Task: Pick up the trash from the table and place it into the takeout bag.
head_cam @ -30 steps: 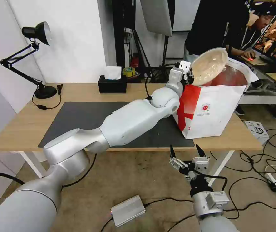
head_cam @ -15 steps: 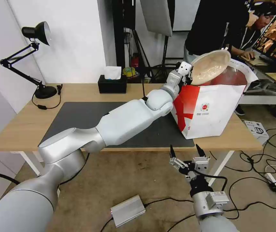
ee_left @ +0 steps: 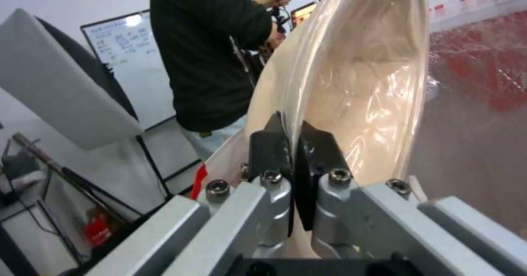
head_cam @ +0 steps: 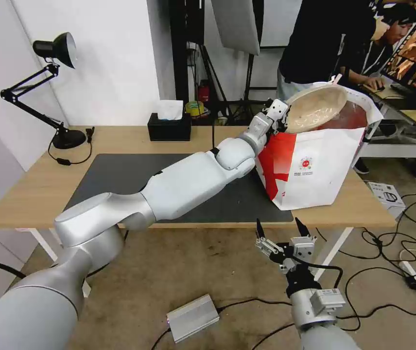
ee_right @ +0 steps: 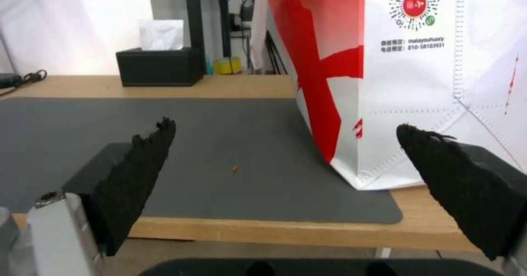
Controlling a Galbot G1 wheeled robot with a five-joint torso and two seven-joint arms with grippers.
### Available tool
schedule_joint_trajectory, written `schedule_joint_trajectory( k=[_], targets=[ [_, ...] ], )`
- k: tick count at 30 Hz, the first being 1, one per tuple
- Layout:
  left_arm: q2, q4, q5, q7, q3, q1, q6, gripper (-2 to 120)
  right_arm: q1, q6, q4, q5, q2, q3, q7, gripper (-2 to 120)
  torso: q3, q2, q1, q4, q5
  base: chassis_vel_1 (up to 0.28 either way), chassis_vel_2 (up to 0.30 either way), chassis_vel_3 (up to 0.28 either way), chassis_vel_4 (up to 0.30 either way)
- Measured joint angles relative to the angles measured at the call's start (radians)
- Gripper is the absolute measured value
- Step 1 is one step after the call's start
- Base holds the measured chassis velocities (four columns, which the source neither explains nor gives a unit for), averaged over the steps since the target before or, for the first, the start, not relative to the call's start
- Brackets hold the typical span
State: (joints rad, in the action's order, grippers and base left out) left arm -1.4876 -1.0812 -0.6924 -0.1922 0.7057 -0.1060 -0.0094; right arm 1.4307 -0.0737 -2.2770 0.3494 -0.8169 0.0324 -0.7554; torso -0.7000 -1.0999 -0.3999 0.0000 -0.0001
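Observation:
My left gripper (head_cam: 282,116) is shut on the rim of the beige pulp bowl (head_cam: 315,108), a piece of the trash, holding it tilted in the open mouth of the takeout bag (head_cam: 315,170). The left wrist view shows the fingers (ee_left: 269,144) clamped on the bowl (ee_left: 362,82) rim, with the bag's red-tinted lining (ee_left: 477,103) behind. The bag stands at the right end of the dark mat (head_cam: 115,175) on the table (head_cam: 33,189). My right gripper (head_cam: 280,227) waits open in front of the table's front edge, facing the bag (ee_right: 406,82) and mat (ee_right: 220,144).
A black tissue box (head_cam: 169,127) sits at the table's back edge and a black desk lamp (head_cam: 55,87) at the far left. On the floor lie a silver box (head_cam: 192,317) and cables to the right. People stand behind the bag.
My left arm has dropped a little and turned the bowl from nearly upright to flatter, so it now sits lower in the bag's mouth. The right arm has not moved.

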Motion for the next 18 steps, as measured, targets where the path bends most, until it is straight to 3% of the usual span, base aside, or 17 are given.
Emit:
schedule_joint_trajectory(
  k=[6, 18],
  targets=[
    [0.005, 0.001, 0.005, 0.012, 0.008, -0.002, -0.012, 2, 0.0, 0.0, 0.0, 0.0, 0.0, 0.0, 0.0, 100, 0.0, 0.0, 0.0, 0.0, 0.0001, 0.0, 0.0, 0.0, 0.0],
    [0.004, 0.002, 0.005, 0.009, 0.009, -0.006, -0.013, 46, 0.0, 0.0, 0.0, 0.0, 0.0, 0.0, 0.0, 100, 0.0, 0.0, 0.0, 0.0, 0.0002, 0.0, 0.0, 0.0, 0.0]
  ],
)
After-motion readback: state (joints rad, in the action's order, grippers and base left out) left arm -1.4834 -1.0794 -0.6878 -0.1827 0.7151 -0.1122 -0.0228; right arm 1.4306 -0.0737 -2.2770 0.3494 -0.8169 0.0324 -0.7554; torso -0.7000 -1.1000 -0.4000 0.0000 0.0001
